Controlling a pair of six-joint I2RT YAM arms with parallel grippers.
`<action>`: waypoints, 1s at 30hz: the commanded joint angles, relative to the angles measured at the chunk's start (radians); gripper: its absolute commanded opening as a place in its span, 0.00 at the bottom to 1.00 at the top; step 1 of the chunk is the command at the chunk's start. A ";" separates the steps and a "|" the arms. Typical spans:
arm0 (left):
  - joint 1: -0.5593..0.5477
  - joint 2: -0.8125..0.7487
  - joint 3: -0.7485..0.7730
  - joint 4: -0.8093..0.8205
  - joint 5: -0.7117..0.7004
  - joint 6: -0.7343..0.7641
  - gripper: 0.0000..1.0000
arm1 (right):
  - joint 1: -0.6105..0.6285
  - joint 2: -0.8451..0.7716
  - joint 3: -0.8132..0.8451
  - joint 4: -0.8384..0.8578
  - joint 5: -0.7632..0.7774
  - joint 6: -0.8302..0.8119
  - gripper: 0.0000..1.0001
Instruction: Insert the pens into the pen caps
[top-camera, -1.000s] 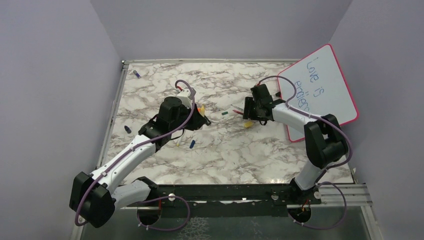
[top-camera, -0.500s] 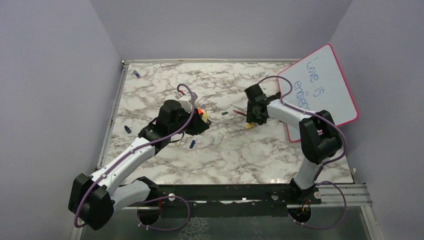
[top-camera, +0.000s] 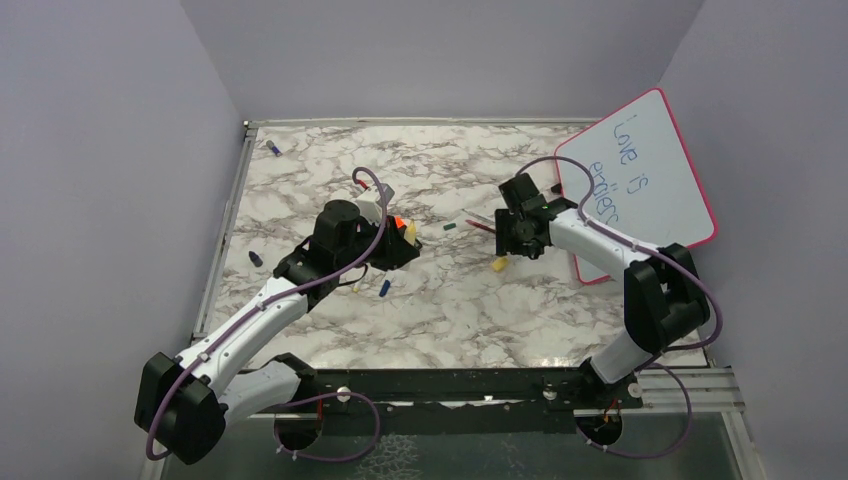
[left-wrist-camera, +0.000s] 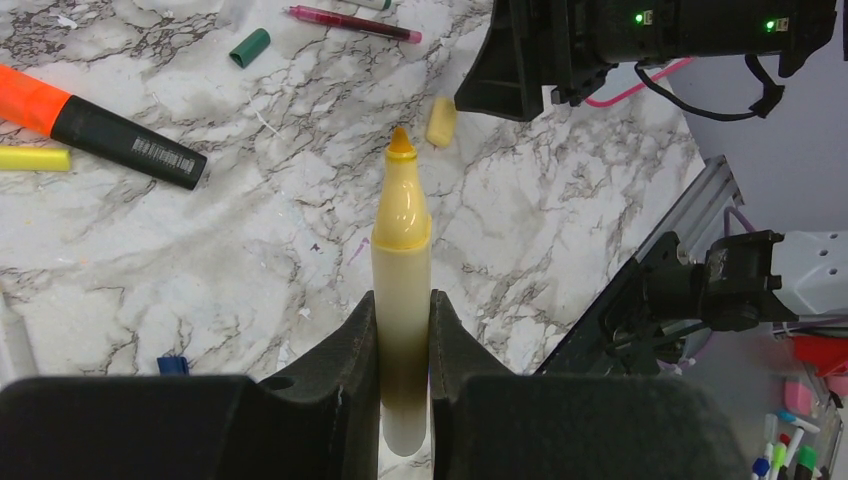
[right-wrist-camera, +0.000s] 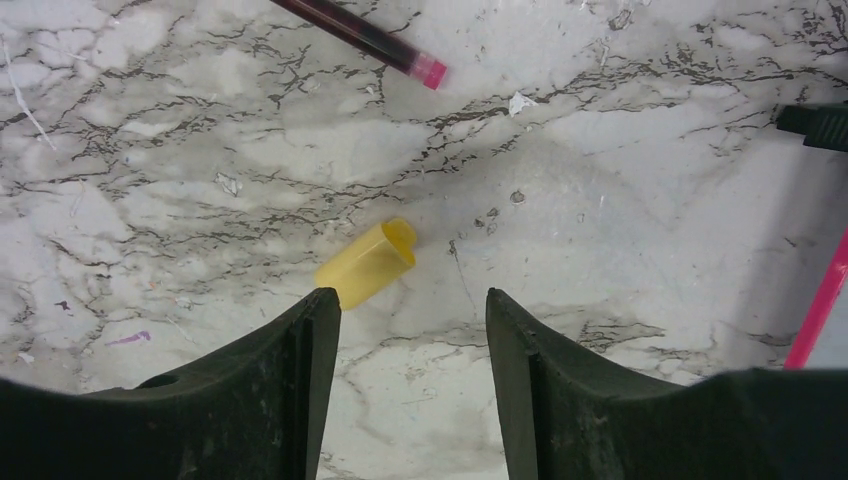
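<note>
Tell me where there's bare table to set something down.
Bare marble just beyond the near rail, across its middle. Another strip by the back wall, from the blue item in the far-left corner to the whiteboard. Crowded mid-table: green cap, dark red pen, yellow cap, highlighter.
</note>
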 joint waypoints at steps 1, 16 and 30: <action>0.006 -0.002 -0.002 0.036 0.033 -0.005 0.00 | 0.005 -0.010 0.010 0.007 0.039 -0.024 0.61; 0.007 0.004 -0.002 0.027 0.023 0.001 0.00 | 0.005 0.169 0.058 0.006 0.068 -0.016 0.55; 0.006 0.017 -0.009 0.064 0.087 -0.020 0.00 | 0.005 -0.027 -0.065 -0.018 -0.069 -0.015 0.53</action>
